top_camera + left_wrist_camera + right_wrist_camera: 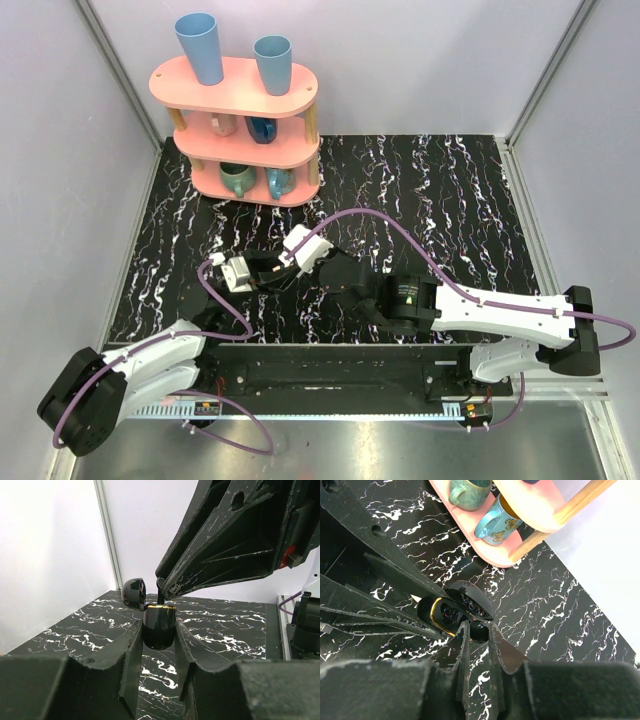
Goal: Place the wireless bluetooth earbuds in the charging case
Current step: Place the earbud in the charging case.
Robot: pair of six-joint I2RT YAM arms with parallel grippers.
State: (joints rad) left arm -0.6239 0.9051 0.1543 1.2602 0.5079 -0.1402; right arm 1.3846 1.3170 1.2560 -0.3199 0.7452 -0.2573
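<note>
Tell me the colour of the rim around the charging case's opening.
Gold. The charging case shows best in the right wrist view.

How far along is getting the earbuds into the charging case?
Done: the charging case is open and clamped in the left hand. In hand: the right hand pinches one dark earbud right at the case's opening. Left: seat it and release; whether the other bud is already inside, I cannot tell.

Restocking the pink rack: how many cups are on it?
6: two blue cups on the top tier, a pink mug and a dark blue mug in the middle, two teal mugs at the bottom. Others may be hidden.
</note>
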